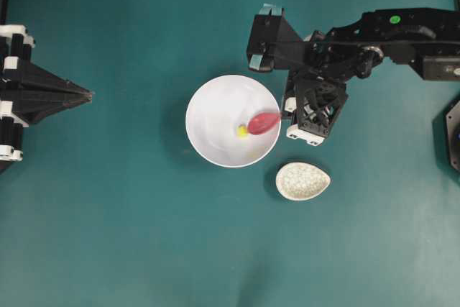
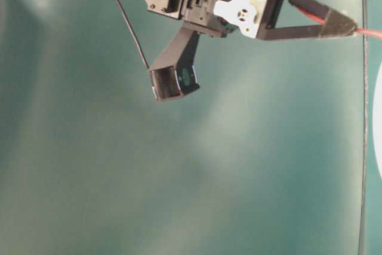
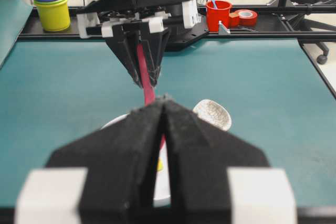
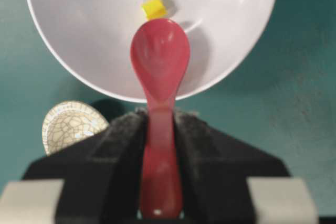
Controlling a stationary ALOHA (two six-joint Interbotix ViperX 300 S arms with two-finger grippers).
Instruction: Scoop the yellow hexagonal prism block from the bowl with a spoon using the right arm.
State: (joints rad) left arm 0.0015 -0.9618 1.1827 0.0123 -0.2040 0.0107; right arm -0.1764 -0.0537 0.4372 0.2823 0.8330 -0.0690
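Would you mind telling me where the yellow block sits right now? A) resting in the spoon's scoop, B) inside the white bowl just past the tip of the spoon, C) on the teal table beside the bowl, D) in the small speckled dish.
B: the yellow block lies on the inner surface of the white bowl, right at the tip of the spoon, whose scoop holds nothing.

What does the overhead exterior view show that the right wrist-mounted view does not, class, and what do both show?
Only the overhead view shows the left claw, shut and parked far left of the bowl, the whole right arm reaching in, and the full round outline of the white bowl.

Only the right wrist view shows the spoon's handle clamped between the right claw's fingers.

Both show the pink-red spoon with its scoop over the bowl, the yellow block just beyond its tip, and the speckled egg-shaped dish.
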